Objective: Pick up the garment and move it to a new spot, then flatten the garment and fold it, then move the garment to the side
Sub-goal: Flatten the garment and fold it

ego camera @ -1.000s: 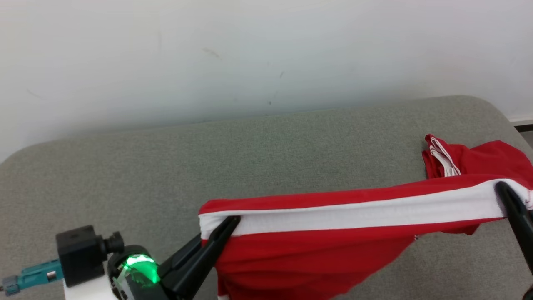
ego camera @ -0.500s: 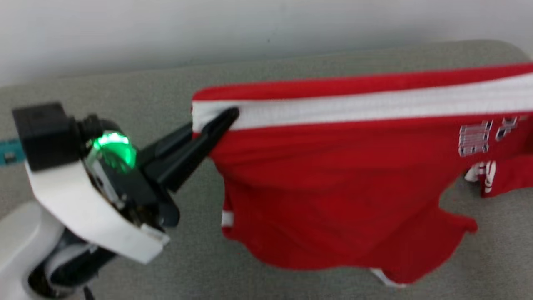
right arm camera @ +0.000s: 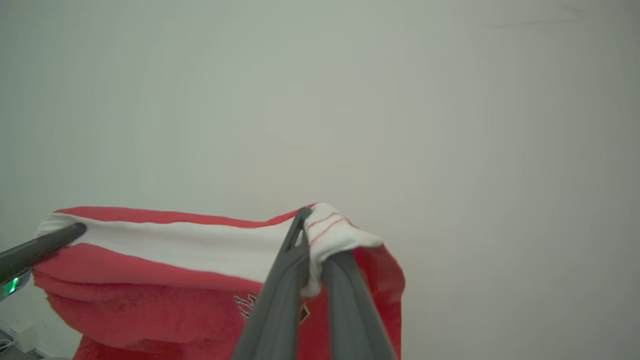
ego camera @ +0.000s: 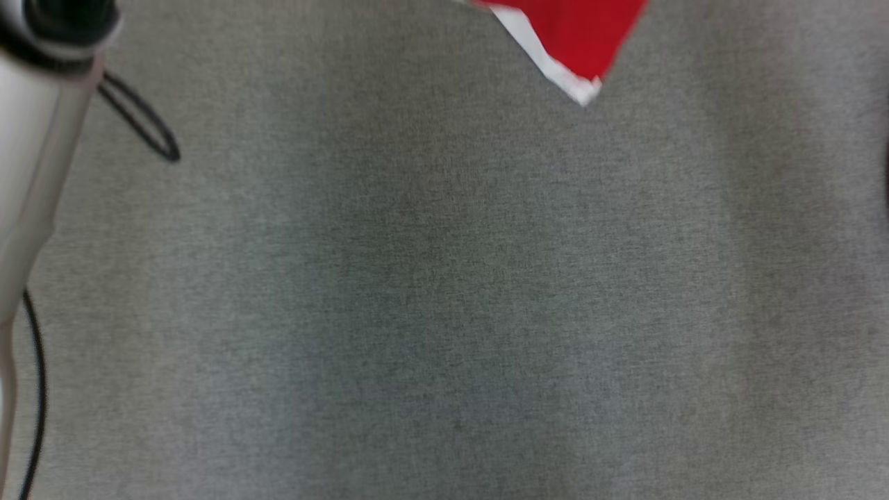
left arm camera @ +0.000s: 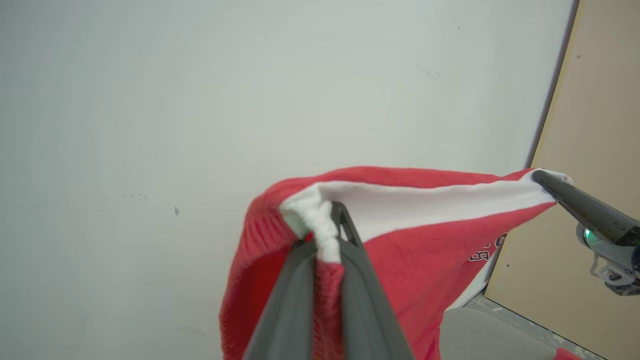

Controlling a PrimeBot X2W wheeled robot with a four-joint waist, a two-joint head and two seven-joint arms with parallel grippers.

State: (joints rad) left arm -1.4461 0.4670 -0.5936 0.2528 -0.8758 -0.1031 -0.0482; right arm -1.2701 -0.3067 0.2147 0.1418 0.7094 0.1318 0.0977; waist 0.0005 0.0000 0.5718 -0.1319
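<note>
Both pairs of jaws clamped on the garment, each on one end of its white band. Left gripper bites a bunched end at centre of the left wrist view, and the right gripper holds the far end at right. Same from the right wrist view: right gripper at centre, left fingertip at the left edge. Band stretched between them, red cloth sagging below, some lettering visible. Pale wall behind, tan board at the right of the left wrist view. Head view: red corner with white hem at top edge right of centre, above the grey cushion. Pale forearm upper left with a black cable looping just beside it, well apart from the cloth corner
</note>
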